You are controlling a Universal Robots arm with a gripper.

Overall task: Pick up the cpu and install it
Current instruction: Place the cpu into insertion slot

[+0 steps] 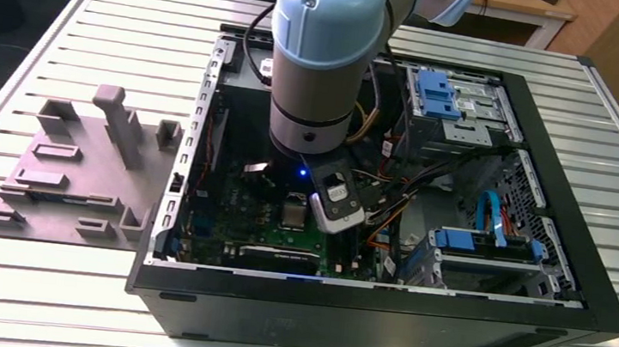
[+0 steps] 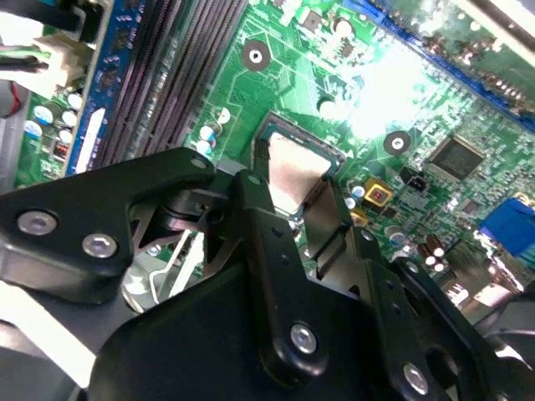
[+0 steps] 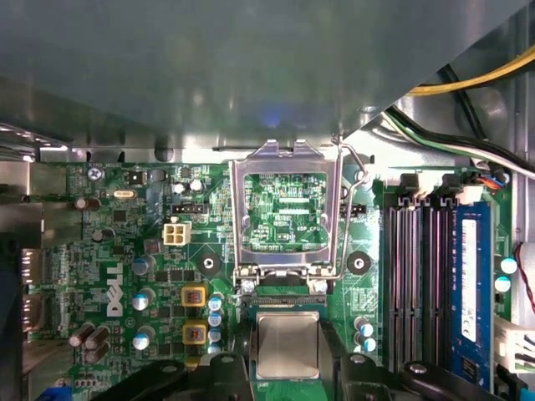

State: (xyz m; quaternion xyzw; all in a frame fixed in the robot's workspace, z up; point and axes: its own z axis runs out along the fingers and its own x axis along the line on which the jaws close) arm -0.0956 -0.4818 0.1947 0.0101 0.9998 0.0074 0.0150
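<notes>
The cpu, a small square chip with a silvery-grey top, lies level in the dark socket on the green motherboard. My gripper is low over it, its black fingers against two opposite edges of the chip. In the second wrist view the cpu shows between the same fingers of the gripper. The socket's metal load plate stands flipped open just beyond the chip. In the exterior view the arm reaches down into the open computer case, with the cpu under it.
The black case lies on a slatted table. A grey plastic fixture stands to the exterior view's left of the case. Memory slots, a blue module, cable bundles and blue drive bays crowd the inside.
</notes>
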